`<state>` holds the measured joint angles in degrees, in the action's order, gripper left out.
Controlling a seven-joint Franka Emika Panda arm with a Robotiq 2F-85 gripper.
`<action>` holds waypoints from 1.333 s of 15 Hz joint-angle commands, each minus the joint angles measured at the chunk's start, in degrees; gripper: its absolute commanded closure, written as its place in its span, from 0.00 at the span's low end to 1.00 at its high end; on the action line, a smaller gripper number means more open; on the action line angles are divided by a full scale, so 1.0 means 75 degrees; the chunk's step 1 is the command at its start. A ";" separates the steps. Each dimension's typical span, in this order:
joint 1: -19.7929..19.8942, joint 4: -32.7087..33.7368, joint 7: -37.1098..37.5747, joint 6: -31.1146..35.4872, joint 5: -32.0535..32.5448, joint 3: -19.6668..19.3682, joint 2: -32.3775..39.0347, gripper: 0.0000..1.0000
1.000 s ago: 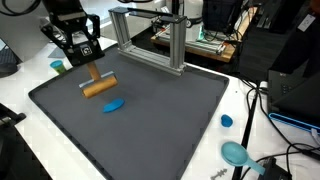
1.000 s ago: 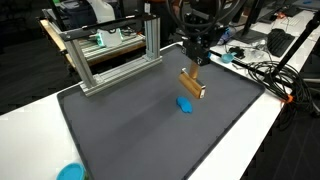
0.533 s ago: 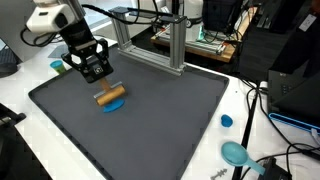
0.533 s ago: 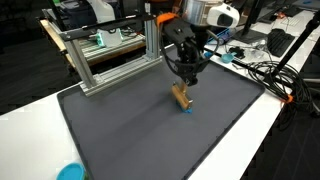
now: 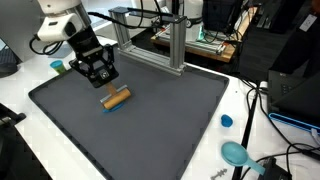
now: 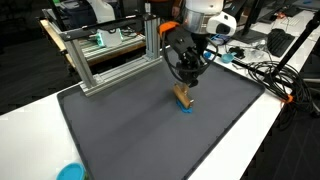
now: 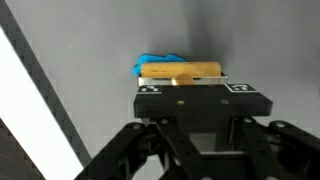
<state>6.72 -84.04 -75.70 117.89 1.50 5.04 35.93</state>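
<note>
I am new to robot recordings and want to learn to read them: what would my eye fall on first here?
First, the arm's black jaws, shut on a wooden tool held low over the dark grey mat. Right beneath the tool lies a small blue piece, mostly covered by it. At the mat's far edge stands an aluminium frame.

Bright, even overhead light in both ext. views; faint soft shadow under gripper (image 5: 106, 86) on mat (image 5: 170, 120). Low res, slightly soft throughout. Wrist view: gripper body near lens dark, blurred; white table edge (image 7: 40, 110) glaring at left.
</note>
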 commanded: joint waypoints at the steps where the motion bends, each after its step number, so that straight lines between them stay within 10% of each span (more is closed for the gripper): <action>1: -0.0138 -0.0243 0.0173 0.0375 0.0223 -0.0135 -0.0202 0.78; 20: -0.0170 0.0027 -0.0086 0.0117 0.0383 0.0068 0.0375 0.78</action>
<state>4.86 -84.90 -73.94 121.41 6.46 3.79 36.17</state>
